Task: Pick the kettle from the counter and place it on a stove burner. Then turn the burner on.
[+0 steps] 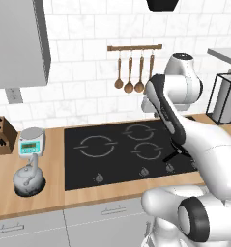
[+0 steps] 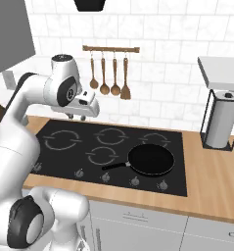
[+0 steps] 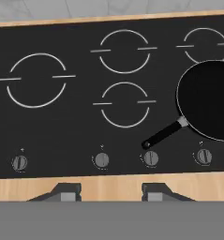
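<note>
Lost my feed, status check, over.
End effector open, empty, above black glass cooktop. Squat silver kettle on tan counter. Black frying pan right, large ring free.

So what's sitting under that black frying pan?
The frying pan rests on the black cooktop, at its right end above two knobs. Whether a burner ring lies beneath it cannot be seen; the pan covers that spot.

from my seat, the black cooktop (image 1: 122, 154) sat sunk in the counter (image 1: 54, 190). the kettle (image 1: 28, 179) stood on the counter left of the cooktop, just in front of a grey scale (image 1: 31, 141). the stove burner (image 1: 96, 146) lay on the cooktop's left part. the arm (image 1: 184, 125) rose over the cooktop's right side. wooden utensils (image 1: 134, 72) hung behind the cooktop.
</note>
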Available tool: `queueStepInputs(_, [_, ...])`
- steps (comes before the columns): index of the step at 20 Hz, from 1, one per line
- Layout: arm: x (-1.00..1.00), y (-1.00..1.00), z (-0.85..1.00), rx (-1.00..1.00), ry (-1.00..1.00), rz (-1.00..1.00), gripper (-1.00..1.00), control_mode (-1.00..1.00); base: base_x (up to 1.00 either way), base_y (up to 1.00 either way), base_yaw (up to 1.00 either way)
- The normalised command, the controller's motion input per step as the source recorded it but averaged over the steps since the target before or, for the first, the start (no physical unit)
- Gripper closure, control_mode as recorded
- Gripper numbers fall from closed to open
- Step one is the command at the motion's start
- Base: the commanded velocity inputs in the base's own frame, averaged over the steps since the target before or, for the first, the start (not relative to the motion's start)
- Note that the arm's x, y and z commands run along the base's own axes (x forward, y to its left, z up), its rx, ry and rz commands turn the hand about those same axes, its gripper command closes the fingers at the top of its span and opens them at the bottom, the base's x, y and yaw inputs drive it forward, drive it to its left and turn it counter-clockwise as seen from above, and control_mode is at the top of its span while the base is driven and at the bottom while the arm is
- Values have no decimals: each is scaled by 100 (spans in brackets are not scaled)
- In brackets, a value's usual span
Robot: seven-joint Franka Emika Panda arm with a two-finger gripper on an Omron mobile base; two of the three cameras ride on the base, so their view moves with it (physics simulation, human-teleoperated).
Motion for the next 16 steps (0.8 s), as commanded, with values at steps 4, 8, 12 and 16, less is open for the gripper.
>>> queueStepInputs(4, [-30,44,-1,-2,-13,0,-100,-100,0,0,0])
queueStepInputs(8, [-71,100,-7,-1,-21,4,-100,-100,0,0,0])
queueStepInputs(12, [-60,100,-13,-2,-11,7,-100,-100,0,0,0])
queueStepInputs(16, [-52,100,-28,-6,-6,10,-100,-100,0,0,0])
